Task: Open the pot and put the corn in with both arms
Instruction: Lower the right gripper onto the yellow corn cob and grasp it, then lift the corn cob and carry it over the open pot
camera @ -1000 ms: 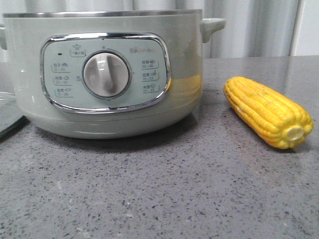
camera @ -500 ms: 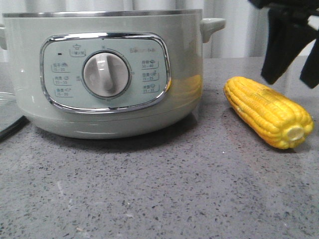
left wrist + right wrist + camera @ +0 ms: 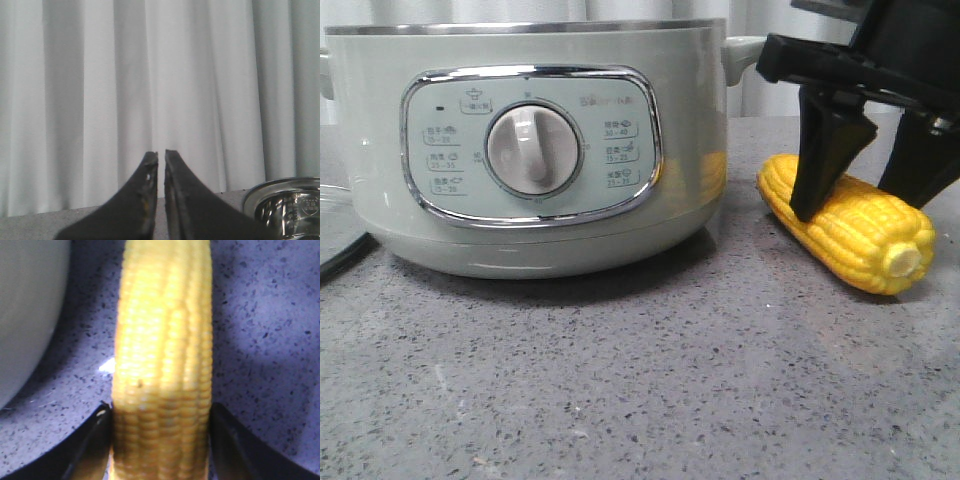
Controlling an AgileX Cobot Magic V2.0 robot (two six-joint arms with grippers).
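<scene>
Corn [image 3: 855, 238] lies on the counter [image 3: 620, 380] toward its right edge, just beside the pot [image 3: 530, 140]. Right gripper [image 3: 865, 190] straddles the cob, fingers [image 3: 95, 440] pinching its two sides. Left gripper [image 3: 161, 157] is raised before the curtain [image 3: 150, 75], fingers pressed nearly together, holding nothing.

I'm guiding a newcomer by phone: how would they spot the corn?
Find the big sage-green pot with the round white dial. On the grey table to its right lies the corn, the only bright yellow thing, straddled by the right end effector.
</scene>
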